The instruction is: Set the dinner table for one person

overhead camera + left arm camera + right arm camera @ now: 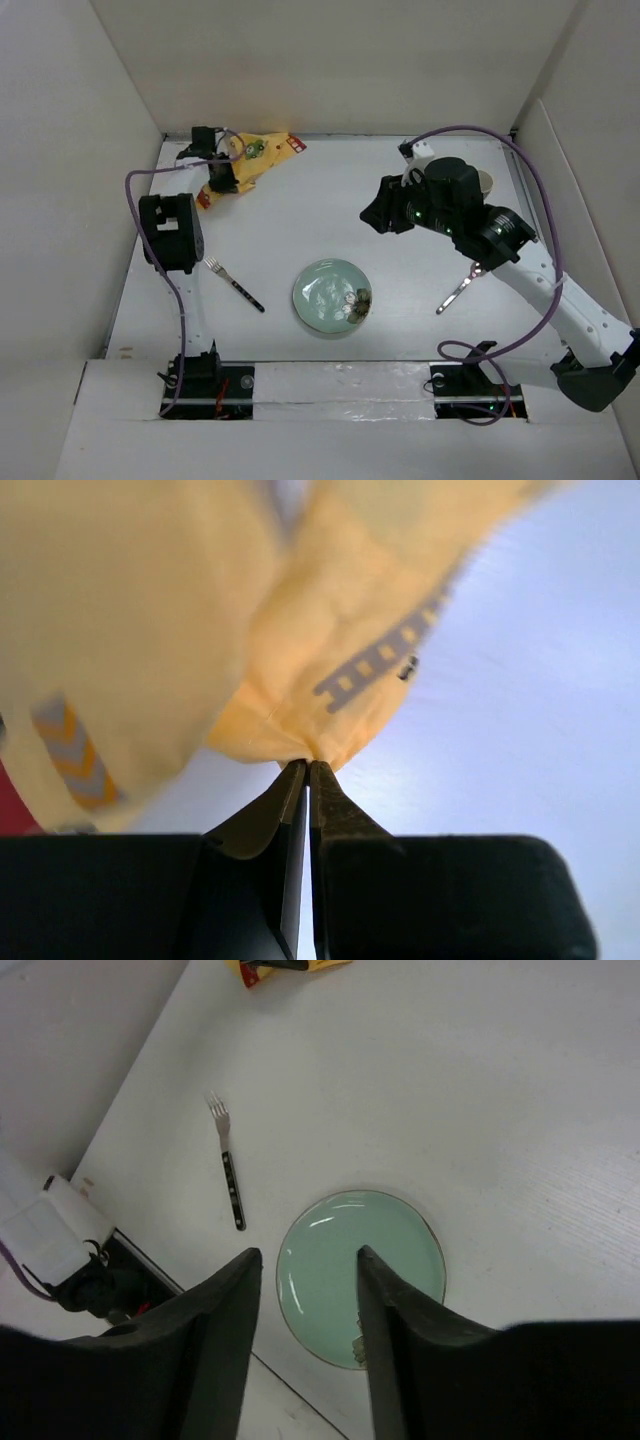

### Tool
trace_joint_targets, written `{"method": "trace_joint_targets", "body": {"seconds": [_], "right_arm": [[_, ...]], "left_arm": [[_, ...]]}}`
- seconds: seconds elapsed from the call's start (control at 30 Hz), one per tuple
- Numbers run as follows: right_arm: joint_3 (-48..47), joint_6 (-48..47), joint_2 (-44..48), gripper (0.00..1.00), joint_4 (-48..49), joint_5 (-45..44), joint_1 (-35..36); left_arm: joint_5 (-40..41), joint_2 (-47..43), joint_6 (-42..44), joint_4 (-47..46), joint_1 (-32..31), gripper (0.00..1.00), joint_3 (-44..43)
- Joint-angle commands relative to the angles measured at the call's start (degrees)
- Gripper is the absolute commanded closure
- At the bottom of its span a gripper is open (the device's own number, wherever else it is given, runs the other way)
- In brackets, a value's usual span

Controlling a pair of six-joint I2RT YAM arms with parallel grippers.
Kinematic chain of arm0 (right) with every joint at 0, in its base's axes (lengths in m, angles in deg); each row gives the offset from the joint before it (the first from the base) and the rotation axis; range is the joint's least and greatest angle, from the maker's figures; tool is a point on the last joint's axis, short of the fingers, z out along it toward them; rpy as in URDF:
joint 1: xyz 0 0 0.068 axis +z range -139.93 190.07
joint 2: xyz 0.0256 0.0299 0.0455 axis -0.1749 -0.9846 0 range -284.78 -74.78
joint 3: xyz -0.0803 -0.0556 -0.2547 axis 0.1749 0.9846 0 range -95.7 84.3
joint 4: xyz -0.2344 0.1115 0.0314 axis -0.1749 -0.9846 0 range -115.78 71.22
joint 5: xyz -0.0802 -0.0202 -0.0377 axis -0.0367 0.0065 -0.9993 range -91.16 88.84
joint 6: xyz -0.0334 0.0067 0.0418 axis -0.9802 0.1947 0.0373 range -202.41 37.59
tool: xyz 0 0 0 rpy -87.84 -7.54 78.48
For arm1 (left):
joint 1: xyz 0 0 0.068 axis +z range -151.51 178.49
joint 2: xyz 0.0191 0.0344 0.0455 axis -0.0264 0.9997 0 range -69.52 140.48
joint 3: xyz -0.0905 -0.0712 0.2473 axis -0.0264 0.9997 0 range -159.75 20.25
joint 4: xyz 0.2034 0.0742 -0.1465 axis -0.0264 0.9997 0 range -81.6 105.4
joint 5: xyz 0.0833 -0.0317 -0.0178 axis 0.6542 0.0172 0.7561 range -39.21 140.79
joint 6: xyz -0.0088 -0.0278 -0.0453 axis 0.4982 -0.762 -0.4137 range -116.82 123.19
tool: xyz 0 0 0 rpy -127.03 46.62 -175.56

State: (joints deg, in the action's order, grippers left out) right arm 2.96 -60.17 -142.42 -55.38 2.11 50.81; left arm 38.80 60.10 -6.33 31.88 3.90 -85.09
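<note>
The yellow car-print placemat (pixel 258 152) lies bunched at the far left of the white dinner table (pixel 330 205). My left gripper (pixel 215 152) is shut on a pinched fold of the placemat; in the left wrist view the jaws (pixel 307 765) meet on the cloth (pixel 330 620), which hangs lifted above the table. A pale green plate (pixel 332 297) sits near the front centre. A fork (pixel 235 283) lies to its left and a spoon (pixel 458 291) to its right. My right gripper (pixel 375 215) is open and empty, high above the plate (pixel 320 1260).
A cup (pixel 485 182) is partly hidden behind the right arm at the far right. White panels wall the table on three sides. In the right wrist view the fork (pixel 228 1165) lies left of the plate, and the left arm's base (pixel 60 1250) is at the table edge.
</note>
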Motion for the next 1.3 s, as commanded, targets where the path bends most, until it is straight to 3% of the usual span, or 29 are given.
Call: {"method": "trace_joint_targets", "body": {"seconds": [0.0,0.03,0.1,0.17,0.33,0.4,0.53,0.6,0.77,0.8,0.93,1.13,1.27], "right_arm": [[2.5,-0.4,-0.1,0.55,4.9,-2.0,-2.2],[3.3,-0.4,0.0,0.74,6.2,-2.0,-2.8],[5.5,-0.5,-0.1,0.97,7.1,-1.5,-3.8],[7.8,-0.4,-0.8,1.00,9.3,-0.9,-5.3],[10.9,1.3,-4.7,1.00,14.1,-1.3,-8.2],[11.3,2.3,-6.3,0.89,15.7,-1.2,-8.9],[13.5,3.9,-10.7,0.34,23.2,-0.2,-9.4],[13.2,5.5,-15.9,0.23,24.5,-1.3,-10.1],[5.9,6.9,-30.2,0.25,22.2,-2.9,-10.7],[3.2,7.0,-34.9,0.29,21.1,-3.0,-10.7],[-6.2,7.6,-47.1,0.30,14.6,-4.6,-8.7],[-17.2,9.8,-58.7,0.29,6.6,-8.2,-3.1],[-19.7,10.9,-61.6,0.32,3.7,-9.5,-1.8]], "left_arm": [[-4.2,-13.9,-0.8,-1.7,-8.2,1.00,6.3],[-4.4,-19.1,-1.3,-2.9,-10.7,1.00,9.7],[-4.7,-26.2,-3.2,-3.8,-12.3,1.00,12.7],[-6.3,-34.6,-4.9,-4.6,-12.3,1.00,17.8],[-10.5,-42.9,-6.3,-2.1,-12.3,1.00,20.2],[-14.3,-47.4,-8.2,-3.1,-12.3,1.00,20.5],[-21.3,-52.0,-16.2,-11.1,-12.3,1.00,19.4],[-19.3,-53.2,-17.0,-12.4,-12.3,1.00,18.6],[-19.4,-53.7,-18.3,-16.4,-5.7,1.00,23.6],[-22.6,-52.7,-19.0,-19.0,-2.8,1.00,24.6],[-26.8,-47.3,-20.6,-25.2,-0.4,1.00,28.4],[-26.9,-34.7,-20.3,-28.9,0.8,1.00,24.5],[-27.6,-29.4,-20.7,-29.9,1.4,1.00,21.8]]}}
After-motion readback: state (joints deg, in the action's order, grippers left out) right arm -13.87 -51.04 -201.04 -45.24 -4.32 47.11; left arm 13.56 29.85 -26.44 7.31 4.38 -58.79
